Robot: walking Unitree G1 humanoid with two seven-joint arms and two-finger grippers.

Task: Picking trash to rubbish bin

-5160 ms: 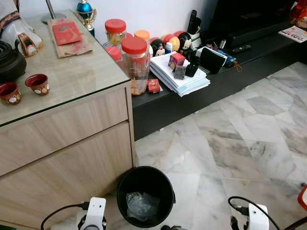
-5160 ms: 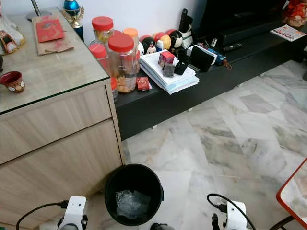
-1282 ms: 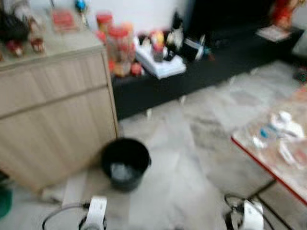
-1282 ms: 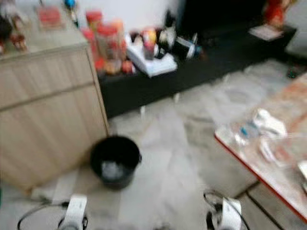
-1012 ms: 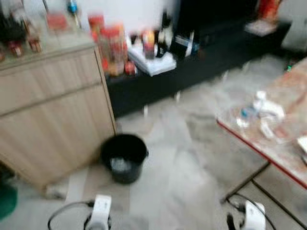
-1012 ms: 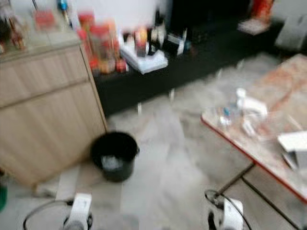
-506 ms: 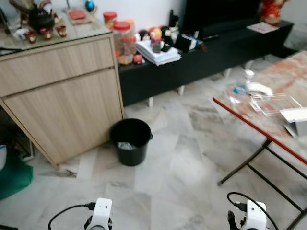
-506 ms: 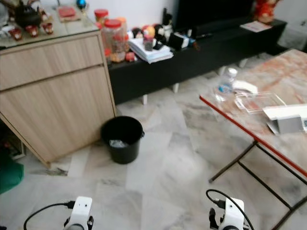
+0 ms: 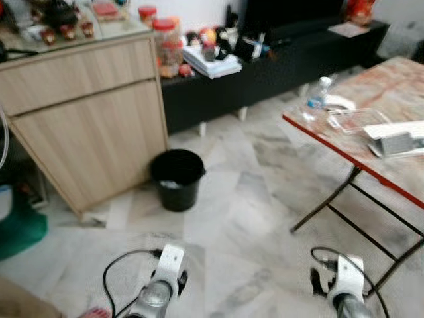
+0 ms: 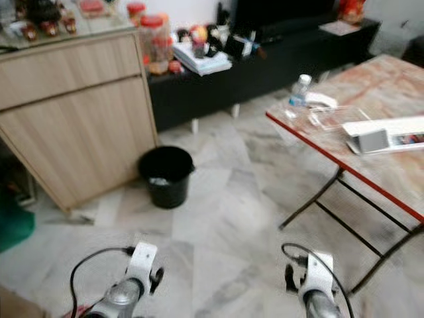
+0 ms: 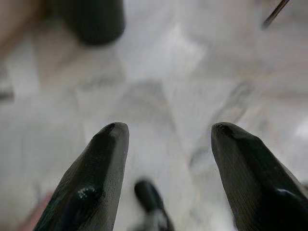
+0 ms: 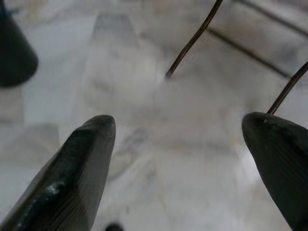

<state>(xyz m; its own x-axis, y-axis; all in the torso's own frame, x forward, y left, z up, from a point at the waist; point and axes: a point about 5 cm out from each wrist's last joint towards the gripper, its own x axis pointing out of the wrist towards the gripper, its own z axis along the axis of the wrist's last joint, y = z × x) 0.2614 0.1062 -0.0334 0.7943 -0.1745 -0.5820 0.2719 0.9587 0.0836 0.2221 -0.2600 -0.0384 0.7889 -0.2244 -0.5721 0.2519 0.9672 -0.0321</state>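
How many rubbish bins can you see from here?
1. The black rubbish bin stands on the marble floor in front of the wooden cabinet; others could be hidden behind furniture.

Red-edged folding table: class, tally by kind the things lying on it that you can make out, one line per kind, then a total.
Clear plastic water bottle with blue label: 1
Clear shallow plastic tray: 1
White crumpled item, too blurred to identify: 1
Flat white box with a grey flap: 1
Total: 4, all on the red-edged folding table
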